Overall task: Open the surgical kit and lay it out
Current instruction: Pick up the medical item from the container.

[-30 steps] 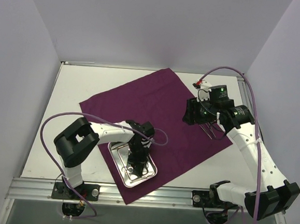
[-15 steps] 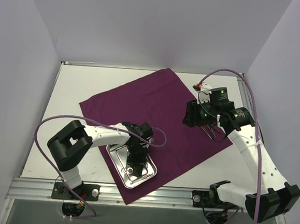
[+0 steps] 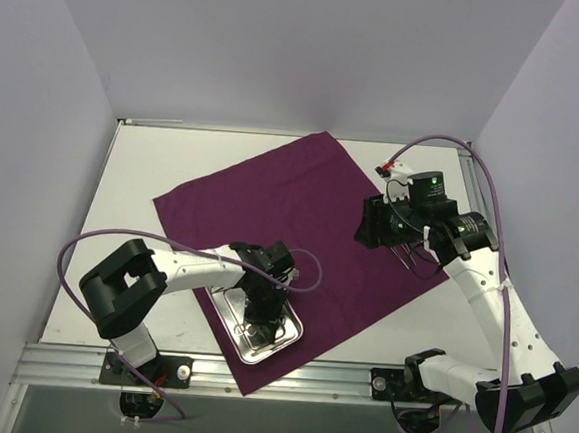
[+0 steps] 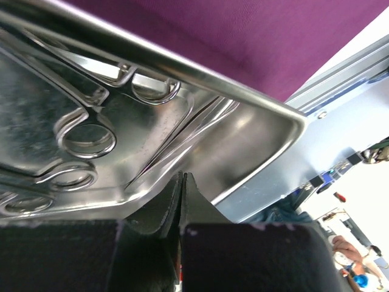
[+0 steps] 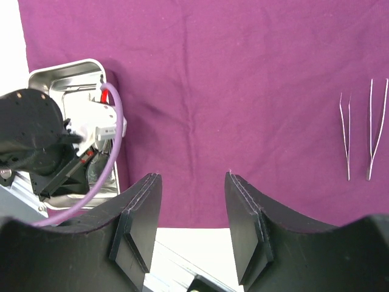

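Note:
The surgical kit's dark purple cloth (image 3: 291, 197) lies spread flat on the white table. Its steel tray (image 3: 277, 346) sits on the cloth's near corner. My left gripper (image 3: 259, 314) reaches down into the tray. In the left wrist view its jaws (image 4: 181, 177) are shut with nothing between them, just above the tray floor (image 4: 243, 140), beside several ring-handled instruments (image 4: 85, 137). My right gripper (image 3: 367, 225) hovers open over the cloth's right side; its jaws (image 5: 192, 176) are empty. Two tweezers (image 5: 358, 134) lie on the cloth (image 5: 243, 79) close by, also seen from above (image 3: 407, 254).
An aluminium rail (image 3: 257, 374) runs along the table's near edge just below the tray. White walls close in the table on three sides. My left arm's purple cable (image 5: 100, 176) loops over the tray (image 5: 55, 76).
My left arm's elbow has swung down and left while its shut gripper sank a little deeper into the tray. The right arm has drifted slightly right, still open.

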